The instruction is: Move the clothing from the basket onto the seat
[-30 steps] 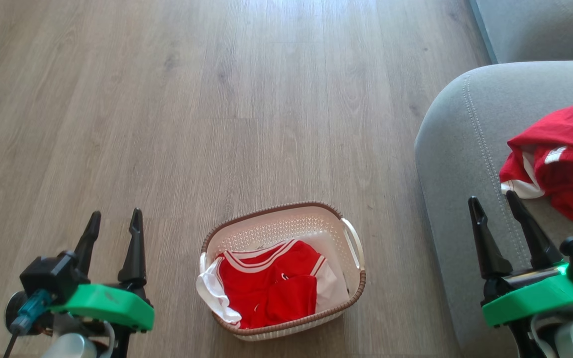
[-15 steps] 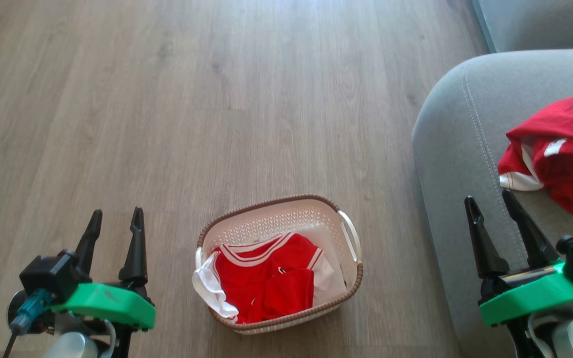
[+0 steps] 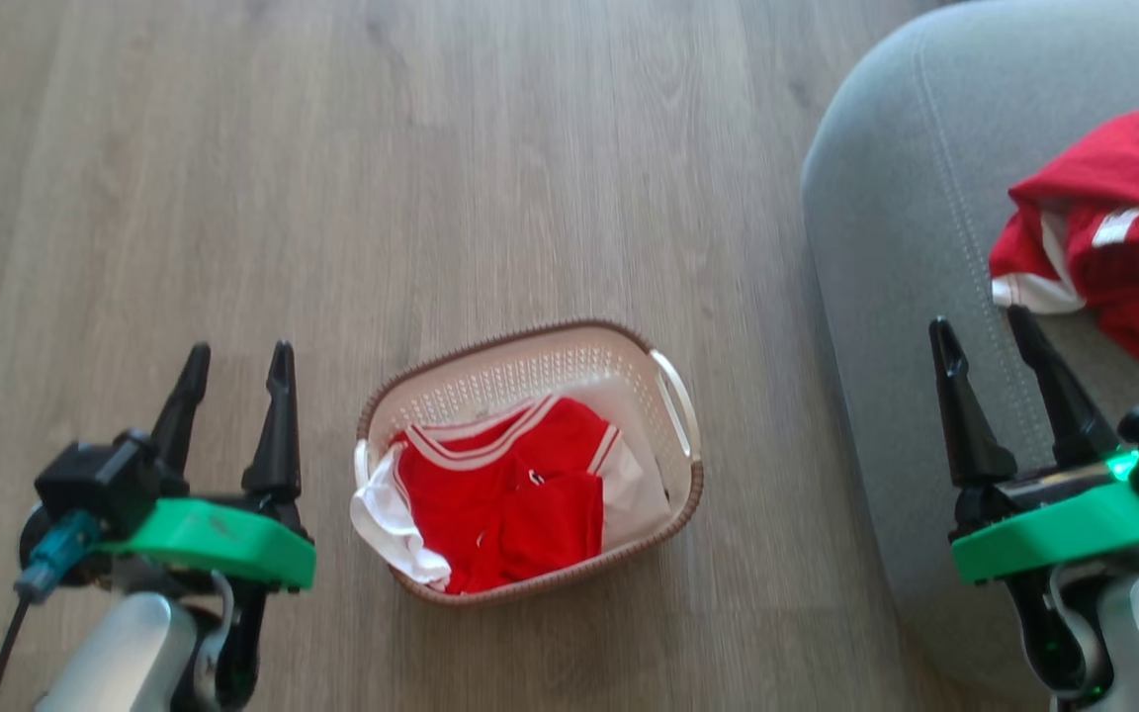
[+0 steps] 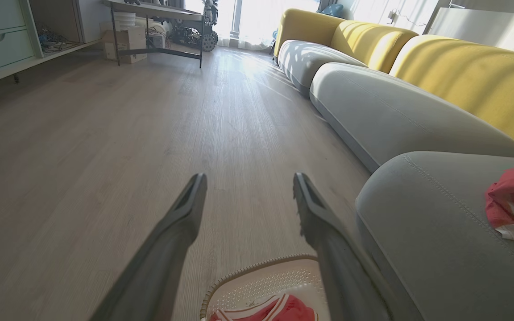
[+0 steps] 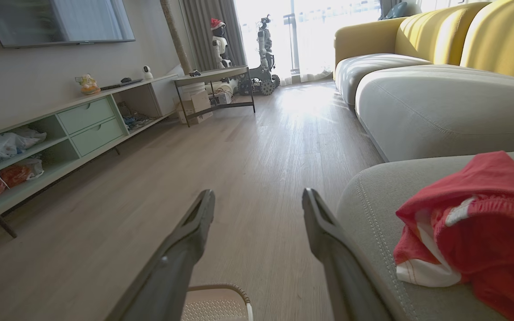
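Jersey (image 3: 500,494) lies crumpled in the basket (image 3: 530,381) on the floor (image 3: 431,148); soft, light fabric, likely best pinched at a raised fold. Left gripper (image 3: 240,348) and right gripper (image 3: 980,318) stand wide, empty.

Head view looks steeply down; wrist views low, facing along floor (image 3: 431,198); all share basket (image 3: 510,371), seat (image 3: 886,247).

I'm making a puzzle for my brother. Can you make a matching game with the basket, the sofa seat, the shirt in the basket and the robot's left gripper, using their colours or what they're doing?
Things:
1. basket
2. seat
3. jersey in the basket
4. left gripper

Descriptions:
A. light grey
B. black, open, holding nothing
C. cream-white with a brown rim
D. red with white trim

Pairs: 1-C, 2-A, 3-D, 4-B
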